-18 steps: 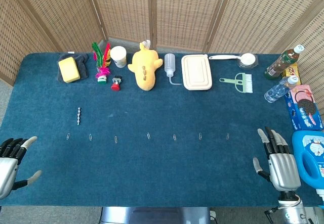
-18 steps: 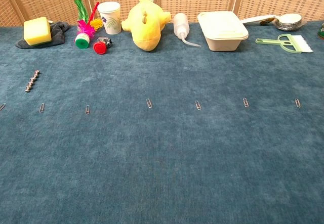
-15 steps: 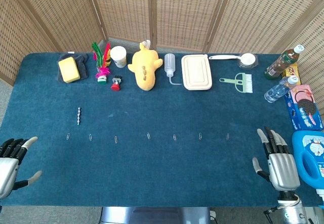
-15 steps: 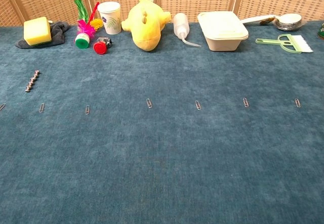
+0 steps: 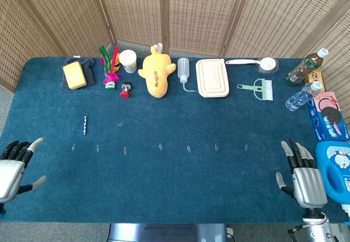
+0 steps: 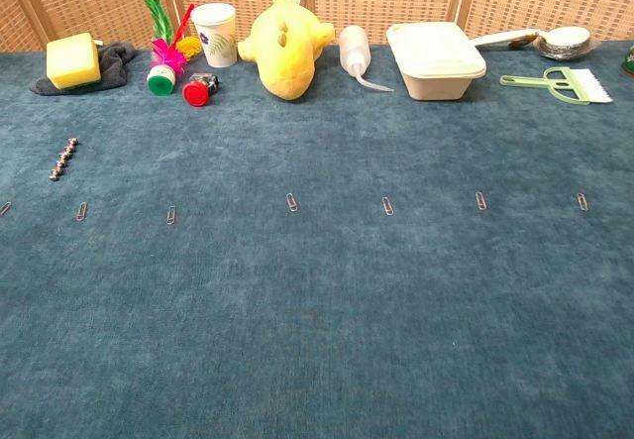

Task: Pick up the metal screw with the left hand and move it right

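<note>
A blue cloth point(image 5: 164, 182) covers the table, backed by woven rattan screen panels point(image 5: 131, 10).

At far left in the head view, the left hand point(image 5: 13, 168) hovers at the table's near corner, fingers spread and holding nothing, its arm cut off by the frame edge. The screw point(image 5: 85, 125), a short beaded metal piece, lies on the cloth well ahead of that hand, just beyond a row of paper clips point(image 5: 160, 147) strung across the table's middle. Whether it is threaded is too small to tell.

Along the back edge, from the left: a yellow sponge point(image 5: 74, 75) on a dark rag point(image 5: 87, 70), a feathered shuttlecock point(image 5: 111, 67), a small red-capped item point(image 5: 125, 90) too small to identify, a paper cup point(image 5: 128, 60), a yellow plush point(image 5: 156, 72), a squeeze bottle point(image 5: 183, 70), a lidded box point(image 5: 212, 78), a white ladle point(image 5: 257, 63) and a green brush point(image 5: 260, 88).

At right stand two bottles point(image 5: 306, 67), a cookie box point(image 5: 328, 113) and a blue jug point(image 5: 334, 171), the last partly cropped. The right hand point(image 5: 303, 173) sits beside the jug, fingers extended and apart, empty.

The chest view shows neither hand; the screw point(image 6: 64, 159) appears near its left edge.
</note>
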Available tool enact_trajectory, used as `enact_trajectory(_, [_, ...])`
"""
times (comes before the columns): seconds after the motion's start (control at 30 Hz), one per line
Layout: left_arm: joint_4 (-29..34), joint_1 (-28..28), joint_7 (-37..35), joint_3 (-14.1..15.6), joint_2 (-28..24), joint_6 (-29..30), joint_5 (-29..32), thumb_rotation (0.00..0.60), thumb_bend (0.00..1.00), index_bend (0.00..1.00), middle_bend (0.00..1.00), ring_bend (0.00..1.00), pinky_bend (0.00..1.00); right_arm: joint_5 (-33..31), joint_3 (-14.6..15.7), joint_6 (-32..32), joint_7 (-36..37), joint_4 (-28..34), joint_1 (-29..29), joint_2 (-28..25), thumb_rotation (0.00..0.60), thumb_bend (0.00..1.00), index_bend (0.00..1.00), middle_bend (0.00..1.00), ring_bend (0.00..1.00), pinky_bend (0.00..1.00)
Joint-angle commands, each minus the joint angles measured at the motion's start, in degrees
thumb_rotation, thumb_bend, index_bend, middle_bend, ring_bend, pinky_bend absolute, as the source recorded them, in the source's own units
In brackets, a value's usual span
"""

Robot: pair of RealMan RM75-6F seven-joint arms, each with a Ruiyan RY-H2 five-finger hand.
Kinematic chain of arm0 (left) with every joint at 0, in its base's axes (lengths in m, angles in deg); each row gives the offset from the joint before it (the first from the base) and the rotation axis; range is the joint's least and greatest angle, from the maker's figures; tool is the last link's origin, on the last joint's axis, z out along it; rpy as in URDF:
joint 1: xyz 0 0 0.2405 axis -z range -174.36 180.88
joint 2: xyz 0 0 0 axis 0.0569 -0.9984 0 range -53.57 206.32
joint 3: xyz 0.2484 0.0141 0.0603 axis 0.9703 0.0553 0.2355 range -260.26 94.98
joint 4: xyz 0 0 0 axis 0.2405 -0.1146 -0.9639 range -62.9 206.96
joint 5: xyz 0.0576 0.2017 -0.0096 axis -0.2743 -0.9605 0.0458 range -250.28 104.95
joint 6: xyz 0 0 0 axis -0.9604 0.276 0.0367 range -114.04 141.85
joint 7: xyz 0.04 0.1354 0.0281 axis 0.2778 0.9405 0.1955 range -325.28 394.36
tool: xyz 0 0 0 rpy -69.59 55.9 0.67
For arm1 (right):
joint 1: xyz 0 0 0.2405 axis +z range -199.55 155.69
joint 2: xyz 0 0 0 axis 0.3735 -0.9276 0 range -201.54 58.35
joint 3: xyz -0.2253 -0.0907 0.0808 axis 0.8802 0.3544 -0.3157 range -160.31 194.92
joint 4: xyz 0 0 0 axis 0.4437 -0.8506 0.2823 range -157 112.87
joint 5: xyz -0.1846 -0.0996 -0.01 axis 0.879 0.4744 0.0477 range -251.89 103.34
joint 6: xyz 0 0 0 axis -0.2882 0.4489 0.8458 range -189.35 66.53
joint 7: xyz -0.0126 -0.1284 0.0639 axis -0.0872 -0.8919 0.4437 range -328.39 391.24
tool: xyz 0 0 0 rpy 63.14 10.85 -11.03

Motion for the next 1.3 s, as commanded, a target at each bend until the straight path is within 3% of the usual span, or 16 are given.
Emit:
enact_trajectory(0.03, [-3.2,4.4,0.5,-2.6,0.8,-5.3,2.4,0.535,0.33,0.06,0.2,0.15,0.08,0.0,0.2,0.6,0.3,-0.1,-0.5,-0.1,0.6,0.44,0.03,0.05,0.02,0.12])
enact_trajectory(0.33, [-10.1,14.1,3.5,-6.8,4.3,-18.7,9.5,0.539,0.33,0.06,0.2,0.15,0.08,-0.2,0.5,2.0,0.1,0.3,-1.9,-0.9,0.6,0.44,0.03,0.05,0.02,0.12])
enact_trajectory(0.7, [-21.9,23.2,7.5,-9.0,10.5,-29.8,15.4,0.54,0.33,0.06,0.2,0.15,0.08,-1.1,0.4,2.0,-1.0,0.7,-2.6,-0.7,0.6,0.44,0.03,0.05,0.02,0.12])
enact_trajectory(1.07, [-31.2,26.7,11.2,-9.0,18.8,-31.4,19.1,0.505,0.33,0.0,0.13,0.07,0.07,-2.4,0.0,1.3,-1.6,0.4,-2.7,-0.1,0.6,0.44,0.03,0.05,0.02,0.12])
enact_trajectory(1.3, [-34.5,27.8,15.3,-9.2,22.6,-30.2,21.3,0.382,0.33,0.0,0.04,0.0,0.01,-3.2,-0.4,0.7,-1.5,0.1,-2.5,0.2,0.6,0.44,0.03,0.05,0.02,0.12])
